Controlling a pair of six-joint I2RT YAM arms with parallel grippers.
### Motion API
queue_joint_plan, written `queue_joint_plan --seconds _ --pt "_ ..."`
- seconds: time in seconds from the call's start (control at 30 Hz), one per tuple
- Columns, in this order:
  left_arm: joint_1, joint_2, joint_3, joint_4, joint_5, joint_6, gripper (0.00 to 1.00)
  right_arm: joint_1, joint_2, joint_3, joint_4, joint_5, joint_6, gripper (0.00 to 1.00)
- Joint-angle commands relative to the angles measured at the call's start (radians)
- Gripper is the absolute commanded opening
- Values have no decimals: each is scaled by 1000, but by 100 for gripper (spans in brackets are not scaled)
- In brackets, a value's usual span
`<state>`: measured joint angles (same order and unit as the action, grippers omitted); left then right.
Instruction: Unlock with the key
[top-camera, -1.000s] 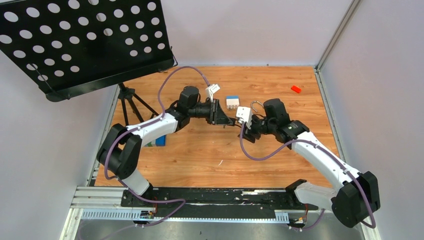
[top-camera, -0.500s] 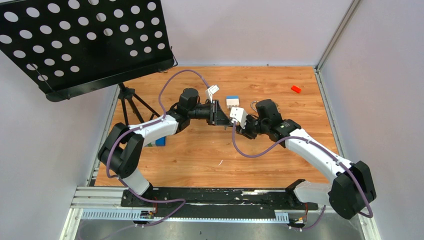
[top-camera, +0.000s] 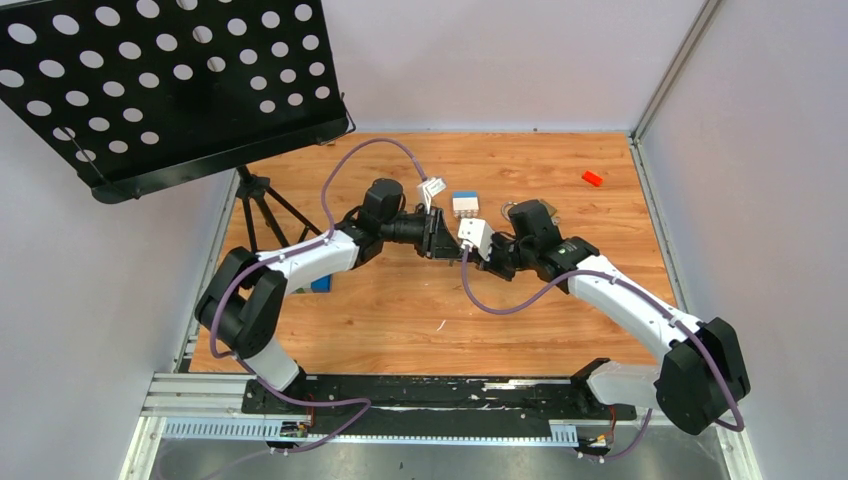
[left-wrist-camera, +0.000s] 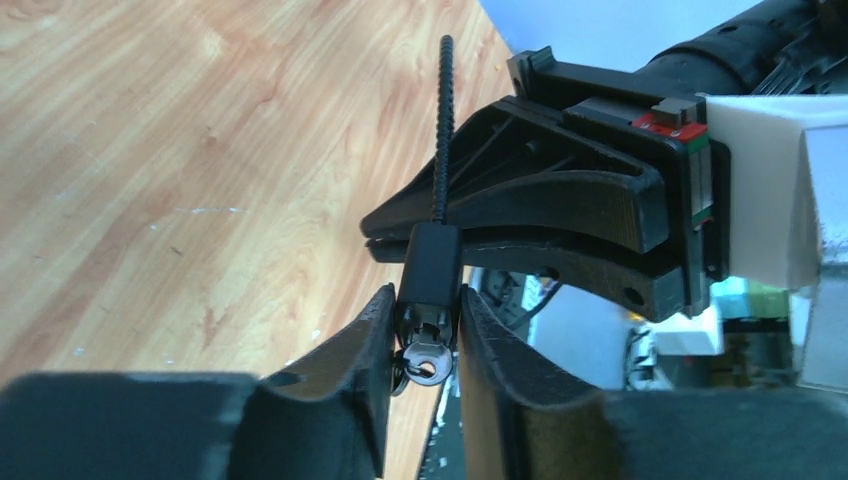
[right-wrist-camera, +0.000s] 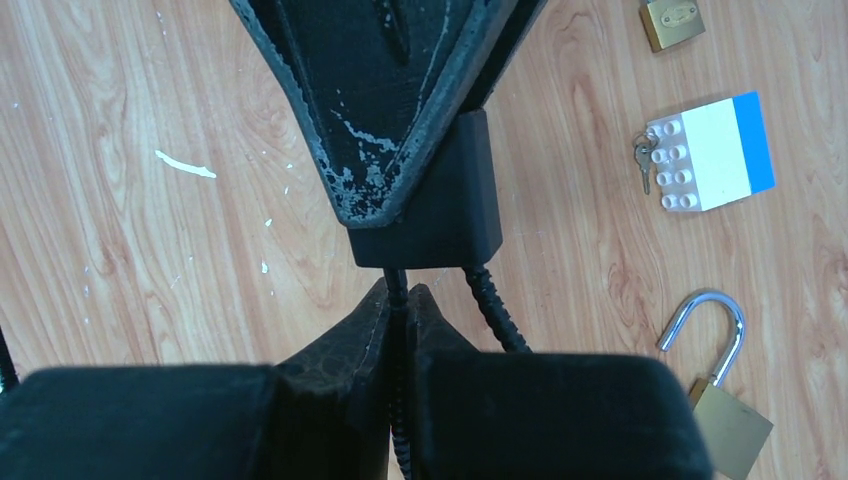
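Note:
My left gripper (left-wrist-camera: 428, 300) is shut on the blocky black end (left-wrist-camera: 432, 260) of a black cable, held above the table. A small dull grey key (left-wrist-camera: 430, 365) sticks out of that block's end between my left fingers. The ribbed cable (right-wrist-camera: 398, 300) runs from the block (right-wrist-camera: 440, 210) into my right gripper (right-wrist-camera: 398, 295), which is shut on it just below the block. In the top view both grippers meet nose to nose, left (top-camera: 447, 243) and right (top-camera: 472, 256).
On the wood lie an open brass padlock (right-wrist-camera: 725, 400), a small brass padlock (right-wrist-camera: 672, 22), and a white and blue brick (right-wrist-camera: 712, 150) with another tiny key (right-wrist-camera: 643, 160) beside it. A red brick (top-camera: 592, 178) sits far right; a music stand (top-camera: 170, 80) overhangs the left.
My right gripper has moved down a little beside the left gripper and closed on the cable. The left gripper kept its hold on the block, turning slightly.

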<state>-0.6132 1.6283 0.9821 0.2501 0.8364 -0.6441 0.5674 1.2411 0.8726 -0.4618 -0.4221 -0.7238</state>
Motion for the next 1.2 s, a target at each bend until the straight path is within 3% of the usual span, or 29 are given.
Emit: queue_joint_plan --seconds 0.0,0.33,0.37,0.57,0.87,1.07,1.17 --pt "11 -64 41 -101 -105 185 41 4 -11 69 -39 -79 -38 0" --pt "11 -215 40 -233 -274 528 98 -15 1 99 -149 -202 -69 0" --pt "11 -232 34 -235 -286 568 100 -17 6 109 -167 -225 -74 0" --pt "12 -332 -54 -218 -343 855 100 -28 49 156 -264 -350 -89 0" --pt "12 -489 -147 -279 -389 1019 100 -29 63 142 -256 -385 -78 0" --pt "13 -512 -158 -423 -244 1136 100 -28 76 143 -259 -398 -69 0" --pt "12 -494 -138 -445 -192 1065 100 -28 97 155 -270 -419 -68 0"
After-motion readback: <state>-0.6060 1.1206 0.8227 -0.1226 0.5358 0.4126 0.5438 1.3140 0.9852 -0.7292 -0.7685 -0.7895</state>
